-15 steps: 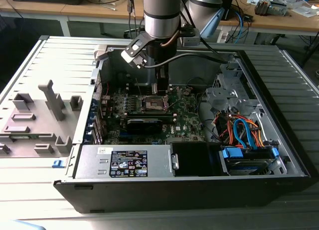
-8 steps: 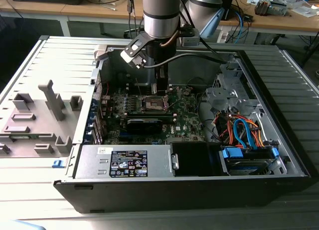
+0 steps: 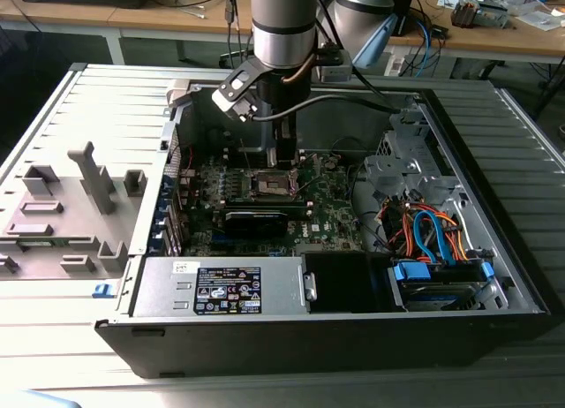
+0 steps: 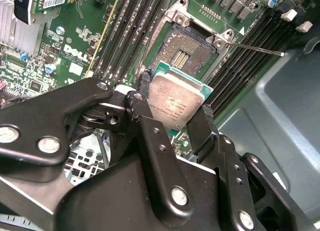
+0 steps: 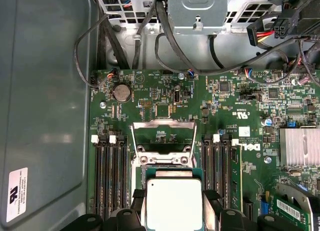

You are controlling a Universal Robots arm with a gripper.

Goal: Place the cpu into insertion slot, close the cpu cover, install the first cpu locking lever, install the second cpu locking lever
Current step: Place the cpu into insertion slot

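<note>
The tool (image 4: 175,105) is clamped on the cpu (image 4: 176,93), one finger on each side. It holds the cpu close over the insertion slot (image 4: 184,50), not in it yet. The cpu cover (image 5: 162,123) is flipped up and open. In the exterior view, the tool hangs over the green board (image 3: 331,209) near the middle of the frame.

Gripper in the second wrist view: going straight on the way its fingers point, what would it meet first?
Probably the open insertion slot. The gripper holds the cpu above the board, so the cpu would touch there before the fingers. Depth is unclear, so alignment can't be judged.
</note>
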